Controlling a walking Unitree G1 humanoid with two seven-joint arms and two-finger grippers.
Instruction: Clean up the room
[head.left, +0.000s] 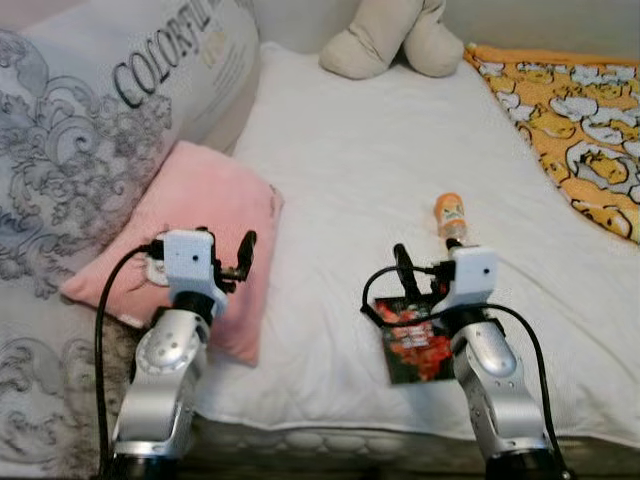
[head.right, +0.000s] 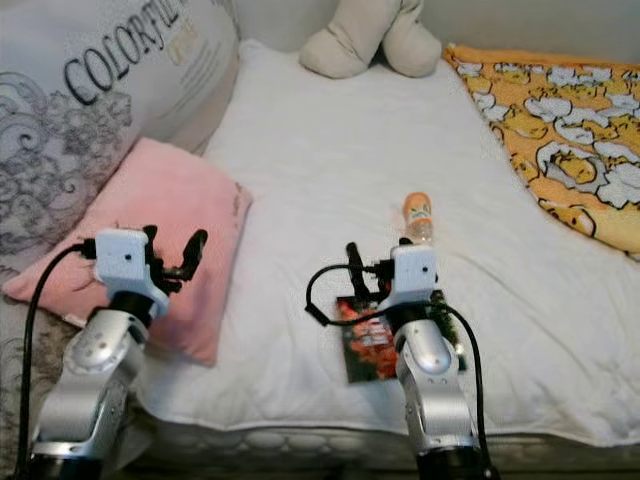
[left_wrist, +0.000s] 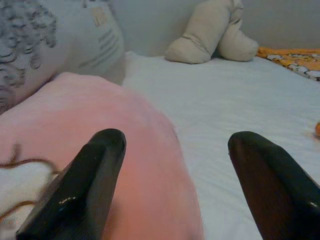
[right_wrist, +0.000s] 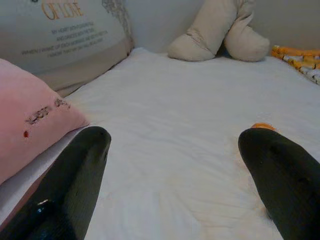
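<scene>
Clearly both grippers are spread wide with nothing between their fingers. The left gripper (head.left: 232, 262) hovers over the near corner of a pink pillow (head.left: 195, 225); in the left wrist view its two black fingers (left_wrist: 82, 187) stand far apart, with the pillow's pink fabric beneath them, and whether they brush it cannot be told. The right gripper (head.left: 425, 272) hangs above the white sheet (head.left: 350, 180) near the front edge of the bed, its fingers (right_wrist: 280, 180) likewise well separated and grasping nothing.

Counted out, the loose things on the sheet are two. One small orange bottle (head.left: 451, 216) lies on its side just beyond the right gripper, its orange end peeping over one finger in the right wrist view. One dark packet with a red print (head.left: 412, 348) lies flat by the bed's front edge, partly under the right arm.

Besides these there is one pink pillow, one large grey patterned pillow with lettering (head.left: 110, 110) leaning behind it, one beige plush toy (head.left: 390, 38) at the far end, and one orange printed blanket (head.left: 570, 120) along the right side.
</scene>
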